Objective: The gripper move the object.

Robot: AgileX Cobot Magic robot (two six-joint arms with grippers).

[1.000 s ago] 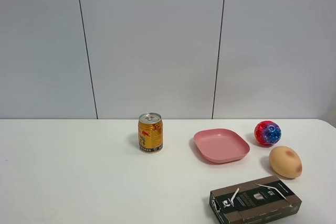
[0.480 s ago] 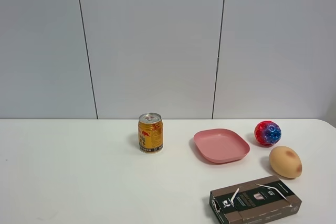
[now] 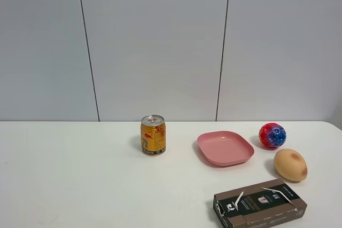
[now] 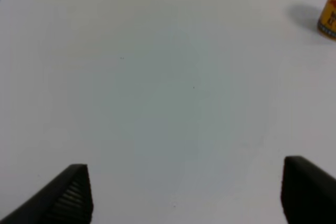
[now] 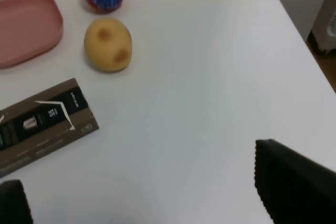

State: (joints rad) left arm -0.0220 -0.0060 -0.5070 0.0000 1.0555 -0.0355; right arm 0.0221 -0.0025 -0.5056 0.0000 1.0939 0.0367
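Both end effectors (image 4: 184,195) (image 5: 142,192) spread apart, empty — one ball (image 3: 272,135), one egg-shaped thing (image 3: 290,164), one can (image 3: 153,135)

Exterior high view: neither arm appears, and the dark carton (image 3: 260,205) at the table's near right edge is clipped by the picture's lower border. Left wrist view: only the two finger tips (image 4: 71,195) show, and the can (image 4: 328,14) is cut by the picture's edge. Right wrist view: the pink plate (image 5: 26,27) and carton (image 5: 42,124) are cropped; carton print is illegible.
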